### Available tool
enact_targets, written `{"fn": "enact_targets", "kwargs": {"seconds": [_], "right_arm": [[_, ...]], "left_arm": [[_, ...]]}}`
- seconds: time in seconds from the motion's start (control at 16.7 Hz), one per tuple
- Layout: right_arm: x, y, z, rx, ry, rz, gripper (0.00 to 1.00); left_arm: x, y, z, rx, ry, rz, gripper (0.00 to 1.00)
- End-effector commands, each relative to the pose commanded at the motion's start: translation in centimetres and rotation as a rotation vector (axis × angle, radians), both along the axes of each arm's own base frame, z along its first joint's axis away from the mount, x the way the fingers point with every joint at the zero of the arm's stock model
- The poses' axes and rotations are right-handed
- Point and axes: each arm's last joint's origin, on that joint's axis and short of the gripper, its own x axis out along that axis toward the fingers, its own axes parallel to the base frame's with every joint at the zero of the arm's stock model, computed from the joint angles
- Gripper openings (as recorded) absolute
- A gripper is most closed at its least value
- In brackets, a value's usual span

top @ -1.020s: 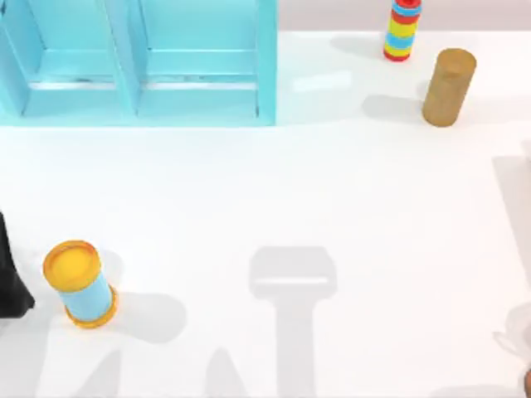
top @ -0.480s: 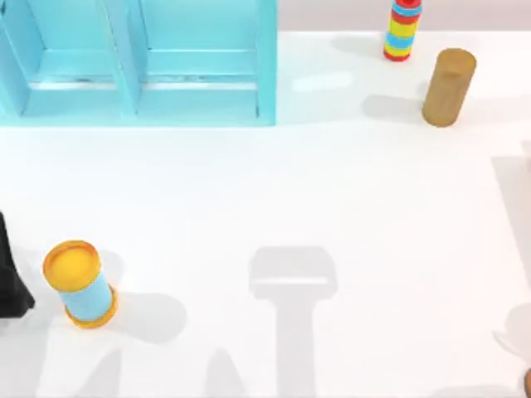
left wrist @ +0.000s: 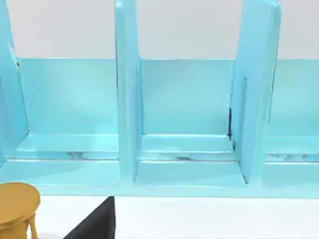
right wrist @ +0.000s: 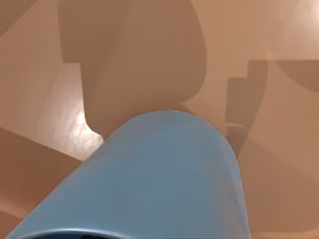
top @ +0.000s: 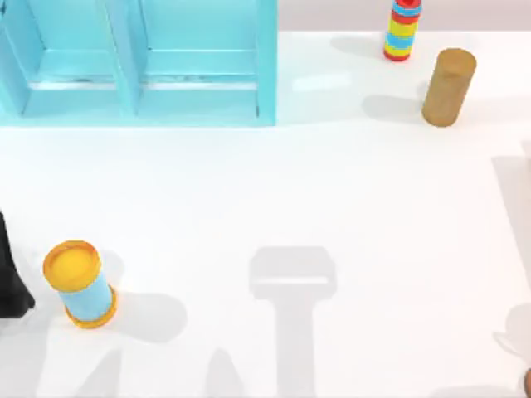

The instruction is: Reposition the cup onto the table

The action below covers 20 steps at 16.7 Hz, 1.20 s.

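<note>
**Cup off the white table, close before the right wrist camera**

Plain white table [top: 265, 191], smooth and unmarked, with only grey shadows across it. Turquoise shelf unit [top: 265, 66] at the far left. From the left wrist view, open compartments split by upright dividers, with nothing to be seen inside them.

No change on the table against a second ago or half a second ago: same places, same shadows, nothing shifted.

Left arm [top: 10, 274] parked at the table's left edge, a dark shape just beside the light-blue cylinder [top: 80, 283]. That cylinder stands upright on its orange rim, yellow top up, in the near left part. Tan cylinder [top: 449, 86] upright near the far right, well apart from it. Striped stack [top: 403, 30] of red, yellow and blue just beyond the tan one, at the far edge.

Open or closed grip, on either arm: cannot tell.

Mid-blue cup [right wrist: 164, 174] in the right wrist view, set against a tan surface [right wrist: 279, 149] crossed by shadows rather than against the white table. Mouth towards the lens, with a dark sliver of the inside at the rim. Long axis running away from the camera, the closed end farthest. Touching the tan surface or clear of it: cannot tell.
</note>
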Motion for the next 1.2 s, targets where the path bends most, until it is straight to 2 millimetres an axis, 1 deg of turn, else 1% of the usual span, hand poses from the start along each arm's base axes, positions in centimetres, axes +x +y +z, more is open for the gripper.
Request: {"fn": "enact_targets", "kwargs": {"seconds": [0.6, 0.66, 1.2], "right_arm": [[0.00, 0.00, 0.00, 0.000, 0.000, 0.000, 0.02], [0.00, 0.00, 0.00, 0.000, 0.000, 0.000, 0.00], [0.07, 0.02, 0.10, -0.002, -0.005, 0.002, 0.00]], "left_arm": [[0.00, 0.00, 0.00, 0.000, 0.000, 0.000, 1.00], [0.00, 0.00, 0.00, 0.000, 0.000, 0.000, 1.00], [0.00, 0.00, 0.00, 0.000, 0.000, 0.000, 1.00]]}}
